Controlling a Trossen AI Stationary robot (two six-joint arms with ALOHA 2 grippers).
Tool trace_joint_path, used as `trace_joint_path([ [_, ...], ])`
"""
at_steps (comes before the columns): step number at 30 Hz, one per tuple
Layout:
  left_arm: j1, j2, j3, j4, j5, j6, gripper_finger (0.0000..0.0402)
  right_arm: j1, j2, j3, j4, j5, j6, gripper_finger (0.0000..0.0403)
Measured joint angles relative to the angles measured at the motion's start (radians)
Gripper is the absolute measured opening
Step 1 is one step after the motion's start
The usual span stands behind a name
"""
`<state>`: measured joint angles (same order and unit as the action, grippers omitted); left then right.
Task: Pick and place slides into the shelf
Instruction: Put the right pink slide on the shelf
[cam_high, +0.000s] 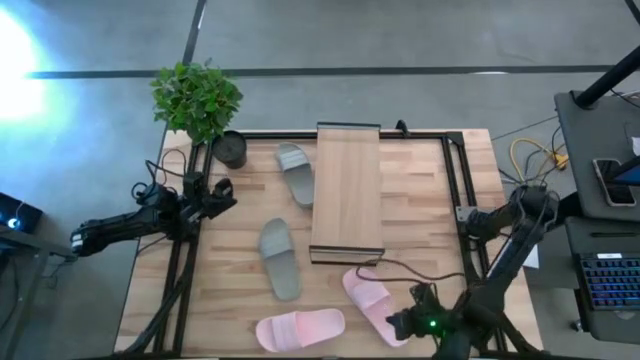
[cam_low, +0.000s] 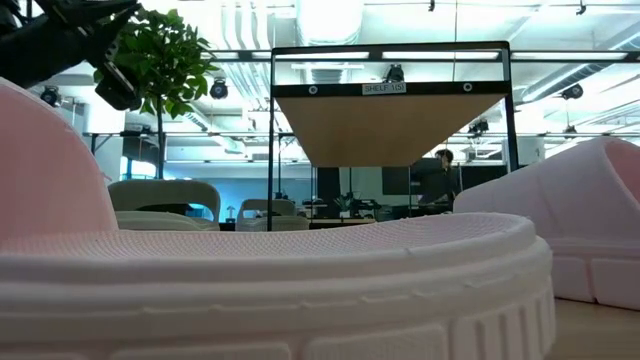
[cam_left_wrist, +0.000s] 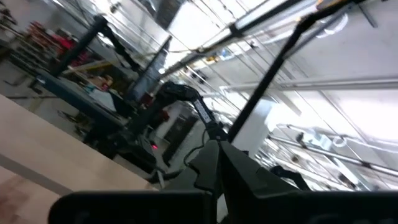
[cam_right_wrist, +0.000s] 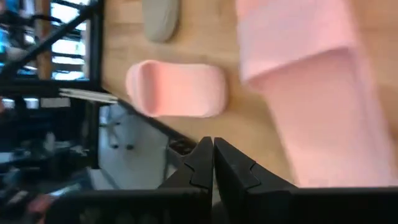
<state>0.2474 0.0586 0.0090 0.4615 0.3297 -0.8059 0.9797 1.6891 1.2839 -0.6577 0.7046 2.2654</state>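
I see 2 grey-green slides (cam_high: 282, 225) left of shelf (cam_high: 347, 190), 2 pink slides (cam_high: 335, 312) near its front end, all flat.

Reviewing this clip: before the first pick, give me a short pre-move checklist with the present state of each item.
1. Four slides lying on the wooden tabletop: two grey-green slide sandals and two pale pink slide sandals. Ok.
2. Low shelf with light wood plank top bare on top. Ok.
3. Shelf interior free: cannot tell.
4. Right gripper ready to grasp: shut, holding nothing, beside the nearer pink slide. Not ok, must open.
5. Left gripper out of the way: shut, empty, at the table's left edge. Ok.
6. Potted green plant away from the shelf, at the far left corner. Ok.
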Motion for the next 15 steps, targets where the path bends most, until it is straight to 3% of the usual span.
trace_joint_path([
  [5,0.0,0.0,0.0,-0.001,0.014,0.0,0.0,0.005,0.066,0.0,0.025,0.126,0.044,0.0008],
  [10,0.0,0.0,0.0,0.0,0.015,0.0,0.0,0.01,0.119,0.0,0.03,0.126,0.084,0.0008],
  [12,0.0,0.001,0.0,0.0,0.015,0.0,0.0,0.01,0.134,0.0,0.03,0.057,0.084,0.0008],
  [15,0.0,0.0,0.0,0.0,0.015,0.0,0.0,0.008,0.16,0.001,0.027,-0.163,0.083,0.0008],
])
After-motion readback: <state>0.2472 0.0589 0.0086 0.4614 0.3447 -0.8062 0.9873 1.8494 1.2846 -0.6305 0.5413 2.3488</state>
